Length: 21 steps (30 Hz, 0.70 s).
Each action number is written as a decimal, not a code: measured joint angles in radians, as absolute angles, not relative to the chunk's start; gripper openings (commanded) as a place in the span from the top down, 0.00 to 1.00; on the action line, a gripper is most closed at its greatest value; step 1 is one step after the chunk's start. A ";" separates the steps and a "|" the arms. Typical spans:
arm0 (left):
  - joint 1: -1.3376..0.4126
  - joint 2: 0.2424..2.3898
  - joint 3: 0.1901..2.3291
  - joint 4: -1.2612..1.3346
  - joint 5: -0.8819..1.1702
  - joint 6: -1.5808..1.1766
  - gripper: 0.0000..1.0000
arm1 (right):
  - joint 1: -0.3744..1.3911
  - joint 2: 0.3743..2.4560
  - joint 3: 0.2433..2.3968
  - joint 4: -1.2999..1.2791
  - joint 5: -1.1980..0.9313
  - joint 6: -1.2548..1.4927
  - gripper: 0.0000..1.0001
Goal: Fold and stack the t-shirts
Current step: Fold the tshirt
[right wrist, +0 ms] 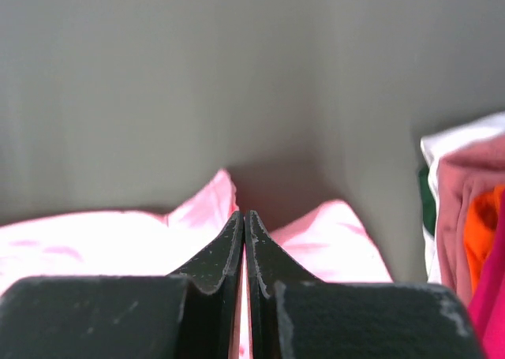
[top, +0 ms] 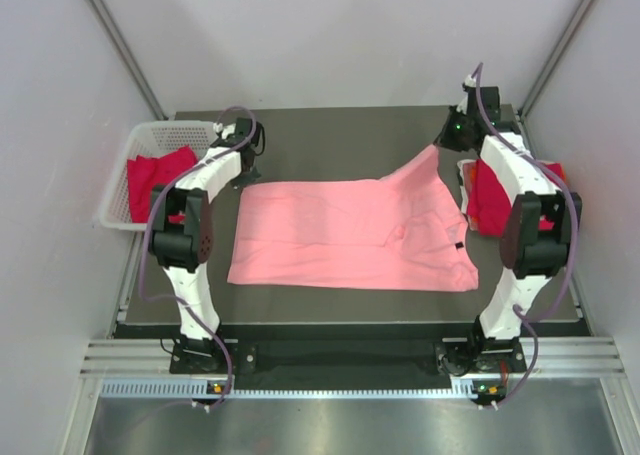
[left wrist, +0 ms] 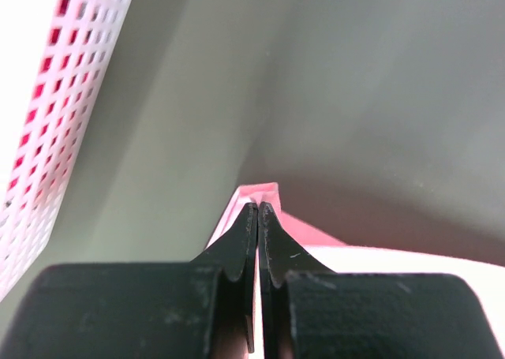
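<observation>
from above, i see the pink t-shirt spread nearly flat across the middle of the bench. my left claw sits at the shirt's far left corner. my right claw is near the bench's far right corner, with the shirt's far right corner drawn up to a point at it. a basket at the left edge holds red t-shirts. a pile of t-shirts lies at the right edge.

on the left wrist, the left claw is pressed together on a folded corner of the pink t-shirt, with the basket off to the left.

on the right wrist, the right claw is pinched together on the pink t-shirt, and cloth spreads to both sides of it. the pile of t-shirts shows magenta, orange and white at the right.
</observation>
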State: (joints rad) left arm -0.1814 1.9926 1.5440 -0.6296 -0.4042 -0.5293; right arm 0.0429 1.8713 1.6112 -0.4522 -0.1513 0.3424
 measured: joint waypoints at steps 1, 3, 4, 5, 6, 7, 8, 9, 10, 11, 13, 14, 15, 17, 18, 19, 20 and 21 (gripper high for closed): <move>-0.181 1.984 1.534 -0.629 -0.404 -0.529 1.00 | 0.043 1.853 1.588 -0.449 -0.155 0.343 1.00; -0.181 1.962 1.514 -0.628 -0.405 -0.529 1.00 | 0.043 1.825 1.554 -0.448 -0.160 0.344 1.00; -0.181 1.950 1.503 -0.627 -0.404 -0.529 1.00 | 0.043 1.810 1.533 -0.443 -0.161 0.344 1.00; -0.181 1.939 1.493 -0.626 -0.404 -0.530 1.00 | 0.043 1.800 1.517 -0.441 -0.162 0.344 1.00; -0.181 1.925 1.478 -0.622 -0.404 -0.530 1.00 | 0.043 1.784 1.493 -0.438 -0.163 0.344 1.00; -0.181 1.911 1.465 -0.619 -0.404 -0.530 1.00 | 0.043 1.773 1.477 -0.438 -0.163 0.344 1.00; -0.181 1.898 1.452 -0.619 -0.404 -0.530 1.00 | 0.043 1.761 1.458 -0.435 -0.165 0.344 1.00; -0.181 1.885 1.438 -0.618 -0.403 -0.530 1.00 | 0.043 1.751 1.440 -0.429 -0.167 0.344 1.00; -0.181 1.876 1.427 -0.612 -0.402 -0.530 1.00 | 0.043 1.737 1.419 -0.426 -0.169 0.344 1.00; -0.181 1.866 1.415 -0.606 -0.401 -0.530 1.00 | 0.043 1.721 1.394 -0.424 -0.172 0.344 1.00; -0.181 1.848 1.391 -0.596 -0.399 -0.529 1.00 | 0.043 1.691 1.351 -0.419 -0.175 0.344 1.00; -0.181 1.843 1.382 -0.590 -0.397 -0.529 1.00 | 0.043 1.673 1.328 -0.416 -0.175 0.344 1.00; -0.181 1.841 1.377 -0.587 -0.395 -0.529 1.00 | 0.043 1.655 1.307 -0.411 -0.174 0.344 1.00; -0.181 1.840 1.370 -0.576 -0.387 -0.529 1.00 | 0.043 1.618 1.265 -0.408 -0.166 0.342 1.00; -0.181 1.840 1.369 -0.572 -0.378 -0.528 1.00 | 0.043 1.599 1.244 -0.406 -0.159 0.342 1.00; -0.181 1.840 1.369 -0.567 -0.372 -0.526 1.00 | 0.043 1.582 1.227 -0.407 -0.153 0.342 1.00; -0.181 1.840 1.369 -0.561 -0.367 -0.525 1.00 | 0.043 1.567 1.211 -0.407 -0.144 0.341 1.00; -0.183 1.840 1.369 -0.553 -0.362 -0.524 1.00 | 0.043 1.554 1.200 -0.409 -0.136 0.340 1.00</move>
